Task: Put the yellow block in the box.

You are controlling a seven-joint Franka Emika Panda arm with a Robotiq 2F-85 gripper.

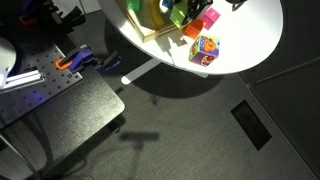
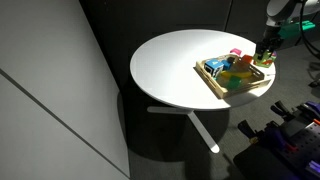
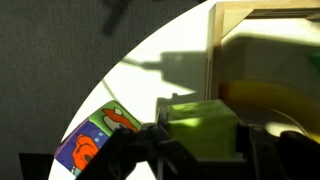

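To the left of your gripper (image 3: 200,140) in the wrist view, the multicoloured cube (image 3: 88,148) is sitting on the table (image 3: 150,95), near the fingers but apart from them. If you are lowering here instead of over the box, a finger could be clipping the cube and shoving it across the table.

Between the jaws, the yellow block (image 3: 200,122) is being held. The gripper is closed to about the block's width, with a dark finger pressing on either side. The block looks to be hanging clear of the table, though I cannot tell how much of it the pads are covering. A shallow grip could be letting it twist or slip as you are travelling.

Just to the right of the gripper, the box (image 3: 216,45) is showing its raised wooden rim. The block seems to be hovering about at that rim, and I cannot tell whether it is fully over the inside. Opening now could be dropping it on the rim or the table, where it could be bouncing away.

Farther right, a rounded yellow object (image 3: 275,100) is lying inside the box, so a block landing on it could be tumbling off.

In an exterior view, the arm (image 2: 285,12) is reaching in from above, with the gripper (image 2: 265,56) pointing down at one edge of the box (image 2: 208,76).
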